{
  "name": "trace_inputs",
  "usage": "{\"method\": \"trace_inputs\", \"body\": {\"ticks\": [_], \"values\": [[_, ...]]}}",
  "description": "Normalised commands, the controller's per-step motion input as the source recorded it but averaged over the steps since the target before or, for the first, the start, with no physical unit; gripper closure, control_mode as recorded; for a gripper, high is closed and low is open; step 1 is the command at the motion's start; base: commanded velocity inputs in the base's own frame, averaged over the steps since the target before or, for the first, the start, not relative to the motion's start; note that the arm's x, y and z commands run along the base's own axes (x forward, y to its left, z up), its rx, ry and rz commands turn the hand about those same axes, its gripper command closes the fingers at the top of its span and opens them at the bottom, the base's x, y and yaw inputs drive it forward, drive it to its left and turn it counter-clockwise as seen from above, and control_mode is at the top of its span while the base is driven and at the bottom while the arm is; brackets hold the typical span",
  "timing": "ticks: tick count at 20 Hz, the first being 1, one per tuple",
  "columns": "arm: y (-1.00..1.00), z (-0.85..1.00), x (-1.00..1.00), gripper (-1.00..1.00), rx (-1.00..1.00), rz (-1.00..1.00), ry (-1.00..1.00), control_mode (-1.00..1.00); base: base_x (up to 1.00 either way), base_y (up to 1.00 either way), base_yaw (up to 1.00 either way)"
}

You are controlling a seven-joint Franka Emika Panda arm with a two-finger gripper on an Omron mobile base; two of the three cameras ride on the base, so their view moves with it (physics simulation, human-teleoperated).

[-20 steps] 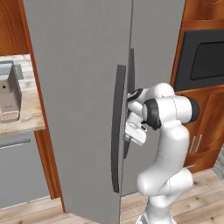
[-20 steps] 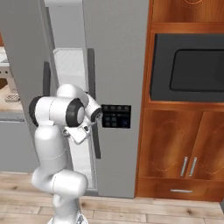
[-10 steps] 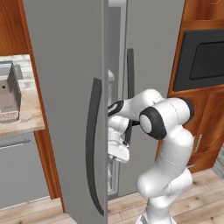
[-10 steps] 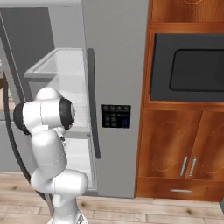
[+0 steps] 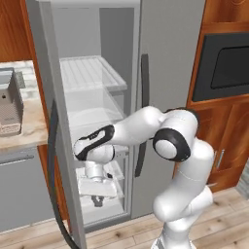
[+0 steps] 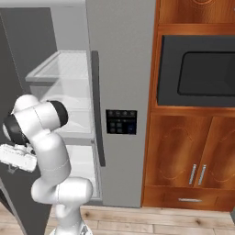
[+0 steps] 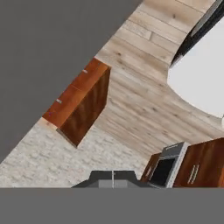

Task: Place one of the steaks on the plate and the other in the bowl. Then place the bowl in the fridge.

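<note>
The grey fridge [image 5: 168, 58] stands with its left door [image 5: 48, 87] swung wide towards me, and bare white shelves [image 5: 87, 73] show inside. My gripper [image 5: 97, 200] hangs low in the gap between that door and the shelves, pointing at the floor, shut with nothing in it. From the right side the fridge [image 6: 119, 59] shows its dark dispenser panel [image 6: 121, 121], and the gripper [image 6: 13, 169] sits at the far left by the open door [image 6: 9, 92]. In the hand view the gripper [image 7: 113, 174] is shut above wooden floor [image 7: 144, 100]. The steaks, plate and bowl are out of view.
The door's dark curved handle [image 5: 52, 146] faces outward on my left. A stone counter with a metal box [image 5: 9, 102] lies left of the fridge. A dark built-in oven [image 6: 197, 71] in wooden cabinets [image 6: 183, 165] stands to the right.
The fridge's left door has swung from barely ajar to wide open. My arm has swept left and down with it, and the hand now hangs low, pointing at the floor.
</note>
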Motion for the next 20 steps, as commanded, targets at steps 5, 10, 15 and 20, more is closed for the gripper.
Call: {"method": "trace_inputs", "body": {"ticks": [5,10,15,20], "values": [[-0.45,0.00,-0.63,1.00,0.28,0.08,-0.73,-1.00,0.00,0.00,0.00],[-1.00,0.00,-0.03,1.00,0.53,0.00,-0.74,-1.00,0.00,0.00,0.00],[-1.00,0.19,0.10,1.00,0.54,0.00,-0.56,-1.00,0.00,0.00,0.00],[-1.00,0.49,0.16,1.00,0.44,0.00,-0.42,-1.00,0.00,0.00,0.00]]}}
